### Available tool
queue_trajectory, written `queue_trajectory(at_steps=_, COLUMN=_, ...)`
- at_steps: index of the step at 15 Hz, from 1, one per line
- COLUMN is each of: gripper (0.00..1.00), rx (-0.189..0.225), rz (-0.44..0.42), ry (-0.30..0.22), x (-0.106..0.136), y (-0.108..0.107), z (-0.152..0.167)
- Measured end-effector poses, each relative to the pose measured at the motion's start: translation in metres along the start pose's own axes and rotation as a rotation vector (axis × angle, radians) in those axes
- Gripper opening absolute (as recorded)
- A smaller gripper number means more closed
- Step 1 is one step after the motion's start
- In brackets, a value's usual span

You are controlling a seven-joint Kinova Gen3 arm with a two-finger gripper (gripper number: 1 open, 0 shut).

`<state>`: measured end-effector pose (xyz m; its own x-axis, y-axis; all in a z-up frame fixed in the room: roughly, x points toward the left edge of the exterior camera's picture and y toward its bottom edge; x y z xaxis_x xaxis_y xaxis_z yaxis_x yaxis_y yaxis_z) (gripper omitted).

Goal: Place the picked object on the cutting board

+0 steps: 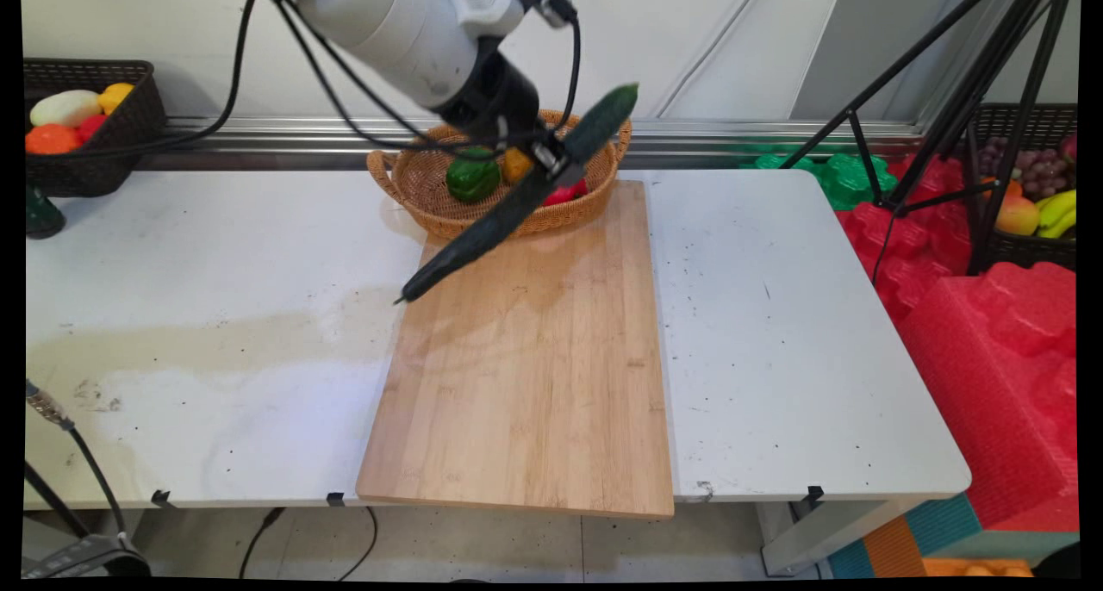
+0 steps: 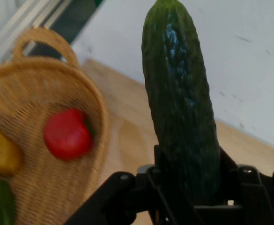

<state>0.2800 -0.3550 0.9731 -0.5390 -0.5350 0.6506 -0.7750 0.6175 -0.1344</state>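
**Claw clamped on a cucumber, held aloft**

Claw [image 1: 551, 162] fingers are closed around a long dark cucumber [image 1: 517, 196], gripped somewhat above its middle and carried tilted in the air. To the claw's left and just behind, a woven basket [image 1: 405, 182] is seen, with a green pepper [image 1: 472, 176], a yellow piece [image 1: 515, 164] and a red piece [image 1: 562, 195] lying inside. Below the claw, a wooden cutting board [image 1: 534, 384] is laid on the white table [image 1: 775, 332]. To the right, bare tabletop is found. The cucumber is judged stiff, fairly light, and smooth enough to slip; with the longer end hanging low, a hold nearer the middle would be steadier.
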Motion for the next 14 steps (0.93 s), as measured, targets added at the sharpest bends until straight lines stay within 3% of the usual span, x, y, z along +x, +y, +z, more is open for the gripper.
queue_trajectory(at_steps=8, gripper=0.00, rx=-0.061, rz=0.005, ry=-0.155, x=-0.047, y=0.053, z=0.018)
queue_trajectory(at_steps=14, gripper=0.00, rx=-0.075, rz=-0.030, ry=-0.258, x=-0.079, y=0.071, z=0.053)
